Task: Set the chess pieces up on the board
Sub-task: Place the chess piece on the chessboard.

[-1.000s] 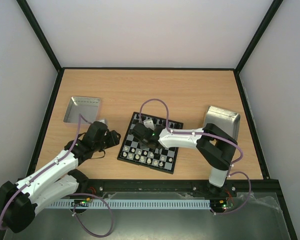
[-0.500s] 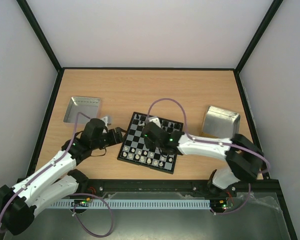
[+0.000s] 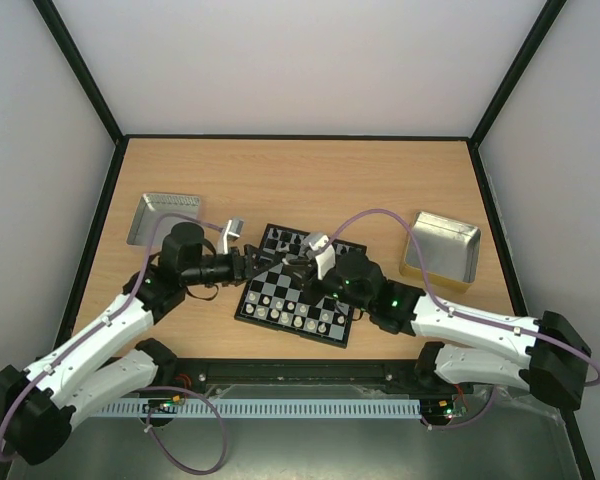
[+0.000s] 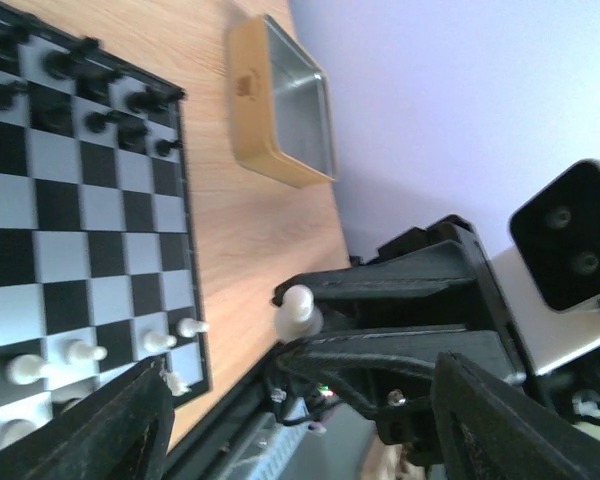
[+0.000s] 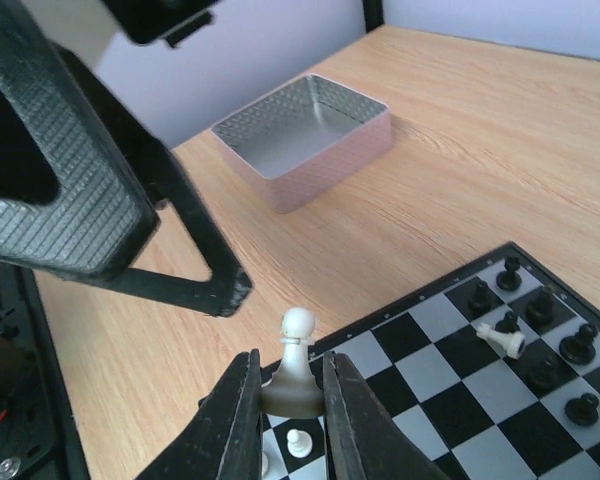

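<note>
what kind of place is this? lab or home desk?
Probably a lab robot cell: a wooden table boxed in by plain white walls on a black frame, with a left arm and right arm mounted at its near edge.

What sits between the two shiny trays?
The board sits there, with both arms reaching over it. The top view shows it.

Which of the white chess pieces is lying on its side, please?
The toppled white piece among the upright black pieces in the right wrist view; the held white piece stands upright in the right gripper.
</note>
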You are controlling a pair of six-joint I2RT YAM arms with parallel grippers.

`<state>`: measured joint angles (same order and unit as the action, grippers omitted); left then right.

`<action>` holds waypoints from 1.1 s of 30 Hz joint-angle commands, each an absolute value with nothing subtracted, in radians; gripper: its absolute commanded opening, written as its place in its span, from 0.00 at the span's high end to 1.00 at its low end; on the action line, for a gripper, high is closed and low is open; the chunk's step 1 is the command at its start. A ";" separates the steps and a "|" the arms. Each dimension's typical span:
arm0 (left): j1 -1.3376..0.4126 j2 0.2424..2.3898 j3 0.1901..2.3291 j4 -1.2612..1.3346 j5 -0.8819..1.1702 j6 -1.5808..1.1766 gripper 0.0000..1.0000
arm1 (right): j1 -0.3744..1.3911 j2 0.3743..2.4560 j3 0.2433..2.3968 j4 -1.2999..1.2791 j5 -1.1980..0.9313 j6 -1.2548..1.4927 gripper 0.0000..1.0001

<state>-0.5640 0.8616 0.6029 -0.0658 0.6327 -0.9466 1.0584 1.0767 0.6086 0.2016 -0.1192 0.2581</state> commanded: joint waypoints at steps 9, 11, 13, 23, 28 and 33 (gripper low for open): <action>-0.563 0.921 0.597 0.138 0.875 -1.069 0.53 | 1.062 0.984 0.547 0.318 -0.255 0.123 0.86; -0.568 0.934 0.590 0.159 0.889 -1.085 0.53 | 1.062 0.981 0.541 0.321 -0.278 0.114 0.87; -0.569 0.945 0.589 0.161 0.890 -1.090 0.54 | 1.062 0.979 0.539 0.324 -0.293 0.110 0.87; -0.571 0.974 0.590 0.131 0.874 -1.058 0.84 | 1.063 0.978 0.537 0.318 -0.296 0.114 0.87; -0.575 0.971 0.590 0.116 0.876 -1.034 0.91 | 1.062 0.980 0.539 0.318 -0.292 0.118 0.86; -0.575 0.966 0.609 0.067 0.838 -0.986 0.97 | 1.062 0.977 0.554 0.281 -0.251 0.179 0.53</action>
<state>-0.5705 0.9741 0.5938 0.1108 0.8547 -1.0389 1.0584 0.9951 0.5465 0.2817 -0.2836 0.1440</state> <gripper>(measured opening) 0.081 0.295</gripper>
